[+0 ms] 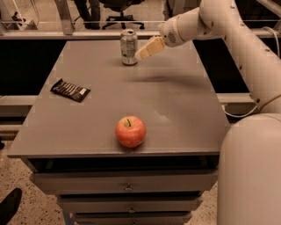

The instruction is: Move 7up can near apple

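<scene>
The 7up can (128, 47) stands upright near the far edge of the grey table (175, 105), left of centre. The red-orange apple (130, 131) sits near the table's front edge. My gripper (142, 52) hangs above the table just right of the can, its tan fingers (149, 47) pointing down-left at the can's side. The white arm reaches in from the right. The gripper holds nothing that I can see.
A dark candy bar wrapper (70, 90) lies on the left side of the table. Drawers (127, 184) sit under the tabletop. An office chair (120, 9) and a rail stand behind the table. A shoe (9, 206) shows at the bottom left.
</scene>
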Available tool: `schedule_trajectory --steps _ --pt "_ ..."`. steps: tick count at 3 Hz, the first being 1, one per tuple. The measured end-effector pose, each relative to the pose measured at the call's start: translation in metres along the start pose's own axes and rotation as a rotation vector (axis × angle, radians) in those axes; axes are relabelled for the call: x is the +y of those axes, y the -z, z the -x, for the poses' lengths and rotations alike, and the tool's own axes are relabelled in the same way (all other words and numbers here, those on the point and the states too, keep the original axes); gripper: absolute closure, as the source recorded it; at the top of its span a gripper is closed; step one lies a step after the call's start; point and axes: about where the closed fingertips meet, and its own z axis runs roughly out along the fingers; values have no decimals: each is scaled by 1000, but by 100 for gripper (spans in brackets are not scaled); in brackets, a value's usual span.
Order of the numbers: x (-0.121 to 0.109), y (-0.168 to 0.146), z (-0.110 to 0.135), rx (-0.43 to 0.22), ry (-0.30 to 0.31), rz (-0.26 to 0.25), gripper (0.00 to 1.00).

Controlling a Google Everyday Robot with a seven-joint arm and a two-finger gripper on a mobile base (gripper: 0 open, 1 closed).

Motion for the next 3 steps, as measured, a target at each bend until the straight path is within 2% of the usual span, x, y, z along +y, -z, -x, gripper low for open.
schedule_trajectory --steps 1,2,3 --pt "-3 -28 5 -85 -46 24 0" --pt "-1 -51 14 -172 -61 51 0" --pt "1 -69 25 -249 -44 68 0"
